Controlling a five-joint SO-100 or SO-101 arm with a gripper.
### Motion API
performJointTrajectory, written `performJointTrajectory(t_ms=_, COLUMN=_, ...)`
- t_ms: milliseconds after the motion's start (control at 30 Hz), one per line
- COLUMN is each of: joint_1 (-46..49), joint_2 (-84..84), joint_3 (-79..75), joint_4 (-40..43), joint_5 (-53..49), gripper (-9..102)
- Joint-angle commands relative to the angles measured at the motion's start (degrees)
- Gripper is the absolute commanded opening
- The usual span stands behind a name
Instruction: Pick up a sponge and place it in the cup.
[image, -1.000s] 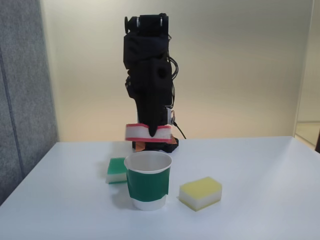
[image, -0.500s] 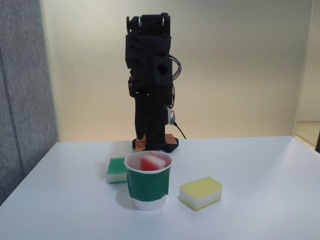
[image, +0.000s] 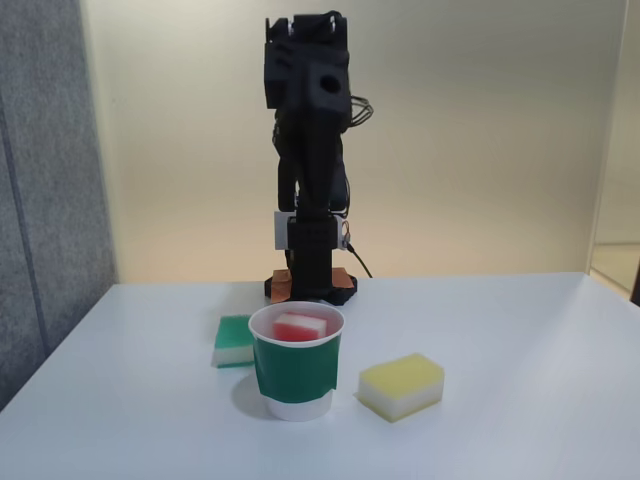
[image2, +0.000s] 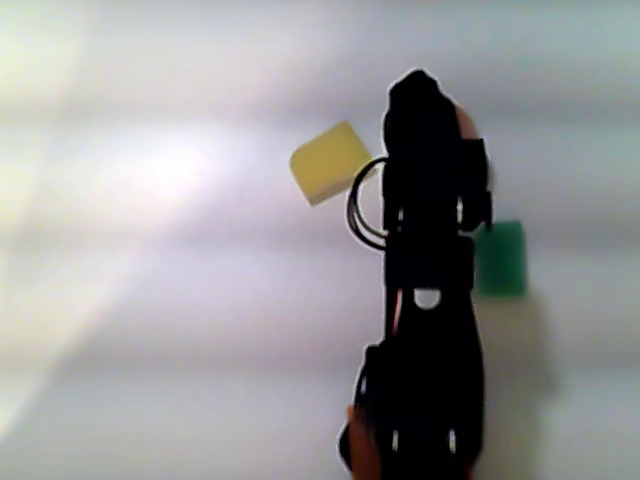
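Observation:
The red-topped sponge (image: 300, 326) lies inside the cup (image: 296, 372), a white paper cup with a dark green band standing at the front middle of the table in the fixed view. The black arm stands upright behind the cup, and my gripper (image: 308, 262) hangs down against it, well behind and above the rim, holding nothing. Its jaws merge into the dark arm, so their state is unclear. In the other view the arm (image2: 425, 250) covers the cup from above.
A green-topped sponge (image: 235, 340) (image2: 500, 258) lies just left of the cup in the fixed view. A yellow-topped sponge (image: 402, 385) (image2: 330, 160) lies to its right. A grey panel (image: 45, 180) borders the white table (image: 520, 330) on the left.
The gripper held the red sponge above the cup, let it drop in, then the arm pulled back and straightened upright. The sponge settled lower in the cup.

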Motion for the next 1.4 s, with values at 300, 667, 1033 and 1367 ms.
performJointTrajectory(t_ms=300, joint_1=-3.52, joint_2=24.52, joint_3=17.05, joint_4=-6.33, joint_5=13.80, gripper=0)
performJointTrajectory(t_ms=667, joint_1=-2.29, joint_2=42.89, joint_3=30.06, joint_4=-7.82, joint_5=18.46, gripper=0)
performJointTrajectory(t_ms=1033, joint_1=-3.87, joint_2=55.63, joint_3=42.54, joint_4=-6.77, joint_5=20.30, gripper=0)
performJointTrajectory(t_ms=1367, joint_1=-5.01, joint_2=55.63, joint_3=53.70, joint_4=-16.88, joint_5=18.63, gripper=0)
